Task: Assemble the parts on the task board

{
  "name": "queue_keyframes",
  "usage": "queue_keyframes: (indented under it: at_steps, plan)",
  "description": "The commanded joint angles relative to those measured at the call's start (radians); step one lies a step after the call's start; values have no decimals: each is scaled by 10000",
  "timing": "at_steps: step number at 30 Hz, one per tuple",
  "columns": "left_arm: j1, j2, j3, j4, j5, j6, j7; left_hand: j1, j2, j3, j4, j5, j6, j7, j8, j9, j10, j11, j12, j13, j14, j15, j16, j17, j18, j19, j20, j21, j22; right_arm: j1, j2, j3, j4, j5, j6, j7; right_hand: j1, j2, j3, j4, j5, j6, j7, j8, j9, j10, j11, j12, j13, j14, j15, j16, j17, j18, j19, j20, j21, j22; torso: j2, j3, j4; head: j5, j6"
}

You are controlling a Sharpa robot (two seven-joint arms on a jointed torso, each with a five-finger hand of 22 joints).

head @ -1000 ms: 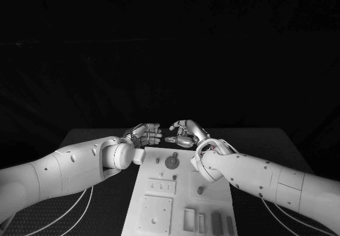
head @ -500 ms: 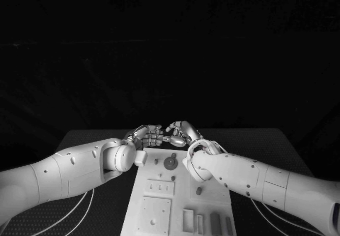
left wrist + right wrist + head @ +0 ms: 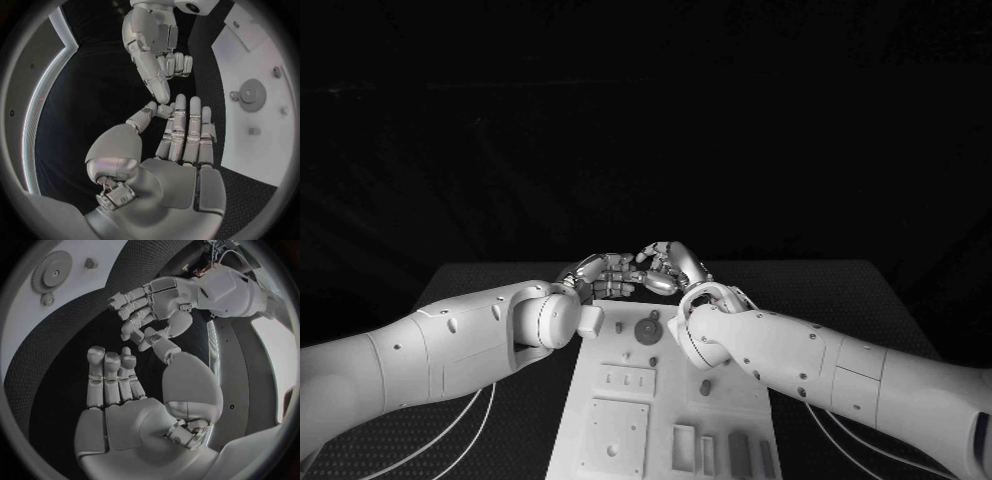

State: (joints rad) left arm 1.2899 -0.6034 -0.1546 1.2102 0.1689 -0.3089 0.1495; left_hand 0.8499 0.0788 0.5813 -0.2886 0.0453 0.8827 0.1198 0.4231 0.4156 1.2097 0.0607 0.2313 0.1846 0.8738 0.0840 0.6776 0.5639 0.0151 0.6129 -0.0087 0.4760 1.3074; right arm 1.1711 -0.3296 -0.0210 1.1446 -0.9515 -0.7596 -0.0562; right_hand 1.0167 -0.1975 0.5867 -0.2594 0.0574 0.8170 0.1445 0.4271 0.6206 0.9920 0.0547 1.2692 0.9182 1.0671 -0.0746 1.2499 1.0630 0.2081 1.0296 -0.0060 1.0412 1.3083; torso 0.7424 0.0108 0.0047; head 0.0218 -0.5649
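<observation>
Two hands meeting beyond the task board's far end.
Left hand (image 3: 181,150) with outer fingers extended, right hand (image 3: 134,405) with fingers curled, thumb tips touching; task board (image 3: 668,400) lying mid-table, gear-shaped part (image 3: 252,94) sitting on it.

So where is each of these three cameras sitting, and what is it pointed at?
Head view: on the robot's head, looking down at the task board; both arms show, left hand meeting right hand.
Left wrist view: behind the left hand, facing the right hand.
Right wrist view: behind the right hand, facing the left hand.
Shared: both hands, the round gear on the board.
</observation>
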Motion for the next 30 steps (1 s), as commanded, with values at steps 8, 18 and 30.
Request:
queue_keyframes:
  at_steps: [8, 18, 30]
  plan:
    - [6, 45, 10, 107, 49, 72, 76, 110, -30, -33, -13, 35, 82, 13, -4, -6, 72, 22, -103, -30, -72, 18, -91, -44, -151, 41, -11, 8, 175, -2, 114, 1, -91, 314, 37, 334, 96, 30, 108, -30, -67, 2400, -733, 127, 105, -663, -827, 129, 61, 508, -476, 79, 42, 537, 209, -114, 116, 147, 0, -12, -11, -32, -6]
    - [6, 47, 10, 188, 30, 111, 74, 123, -37, -36, -11, 35, 73, 13, -14, -14, 64, 26, -122, -38, -80, 26, -107, -56, -151, 35, -4, 3, 174, -6, 258, -1, -228, 272, 160, 282, 81, 64, 165, -103, -73, 2513, -812, 267, 260, -564, -898, 254, 157, 509, -526, 55, 46, 537, 213, -137, 135, 133, 1, -9, -1, -21, -40]
    - [6, 5, 10, 285, 11, 154, 48, 141, -40, -34, -14, 35, 67, 16, -22, -20, 60, 29, -137, -44, -83, 31, -117, -65, -151, 29, 0, -1, 175, -8, 293, -2, -206, 272, 58, 336, 178, 233, 346, -154, -87, 2637, -907, 385, 389, -435, -986, 323, 207, 617, -598, 114, 75, 537, 304, -193, 224, 141, 0, -5, -18, 15, -111]
